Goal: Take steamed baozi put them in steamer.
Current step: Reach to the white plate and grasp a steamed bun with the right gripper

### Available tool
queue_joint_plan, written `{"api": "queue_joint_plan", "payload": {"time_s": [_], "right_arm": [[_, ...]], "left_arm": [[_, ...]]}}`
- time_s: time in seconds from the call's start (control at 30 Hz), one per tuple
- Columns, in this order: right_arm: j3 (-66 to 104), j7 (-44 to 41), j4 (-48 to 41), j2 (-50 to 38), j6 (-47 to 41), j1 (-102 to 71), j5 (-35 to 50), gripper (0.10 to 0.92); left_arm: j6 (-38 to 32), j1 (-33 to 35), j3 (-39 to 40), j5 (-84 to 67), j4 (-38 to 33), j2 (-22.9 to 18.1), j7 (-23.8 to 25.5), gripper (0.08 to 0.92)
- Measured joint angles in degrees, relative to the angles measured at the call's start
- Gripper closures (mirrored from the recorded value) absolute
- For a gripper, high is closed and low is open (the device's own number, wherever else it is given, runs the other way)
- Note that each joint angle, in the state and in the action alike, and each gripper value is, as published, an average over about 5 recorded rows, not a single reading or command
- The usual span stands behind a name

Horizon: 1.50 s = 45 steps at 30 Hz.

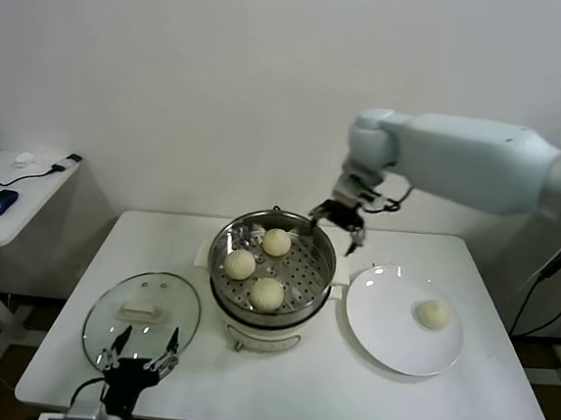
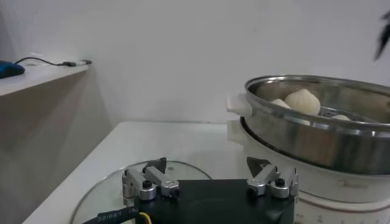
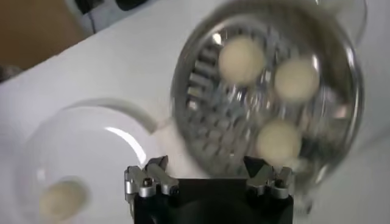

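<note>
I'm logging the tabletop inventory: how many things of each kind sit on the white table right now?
Steamed baozi: 4 (three in the steamer, one on the plate)
Steamer: 1
White plate: 1
Glass lid: 1
Total: 7

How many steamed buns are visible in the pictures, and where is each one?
4. Three lie in the steamer: one bun at the back, one on the robot's left, one at the front. The fourth bun lies on the white plate. None seems hidden.
</note>
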Motion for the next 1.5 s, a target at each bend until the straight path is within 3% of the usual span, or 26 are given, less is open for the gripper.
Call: {"api": "queue_joint_plan", "payload": {"time_s": [0.27, 0.6, 1.33, 1.5], "right_arm": [[-4.43, 0.41, -1.55, -12.47, -11.65, 0.18, 3.02, 0.203], [3.41, 3.13, -5.23, -21.90, -21.33, -13.56, -0.03, 0.203], [23.26, 8.20, -16.50, -19.09, -28.29, -37.11, -9.94, 0.203], [24.48, 8.20, -16.93, -18.59, -28.81, -38.26, -10.60, 0.270]], "left_arm": [[0.12, -0.43, -0.54, -0.15, -0.02, -0.29, 0.05, 0.177], [0.07, 0.18, -0.58, 0.30, -0.02, -1.21, 0.10, 0.177], [-0.45, 1.62, -1.17, 0.70, -0.02, -1.86, -0.08, 0.177], [-0.53, 1.75, -1.30, 0.64, -0.03, -1.84, -0.12, 0.177]]}}
